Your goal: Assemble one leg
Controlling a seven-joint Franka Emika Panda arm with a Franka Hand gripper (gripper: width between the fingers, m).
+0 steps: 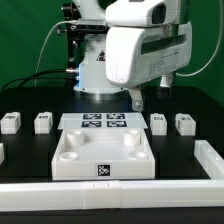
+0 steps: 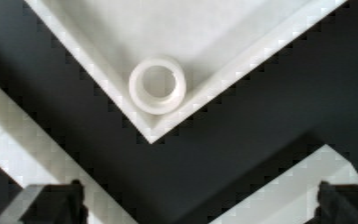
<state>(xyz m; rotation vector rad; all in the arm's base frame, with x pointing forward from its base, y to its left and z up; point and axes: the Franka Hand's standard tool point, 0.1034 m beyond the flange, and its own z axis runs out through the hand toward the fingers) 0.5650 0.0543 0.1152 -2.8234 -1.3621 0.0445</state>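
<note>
Four legs, small white posts with tags, stand in a row on the black table: two at the exterior view's left and two at its right. My gripper hangs above the table off the front right corner of the large white tray-like part, apart from every leg. In the wrist view the gripper is open and empty, with one dark finger at each side. Between them I see a corner of the tray-like part with a round socket. No leg shows in the wrist view.
The marker board lies between the two pairs of legs, behind the tray-like part. A white raised rail runs along the table's front and turns up the exterior view's right side. The robot base stands at the back.
</note>
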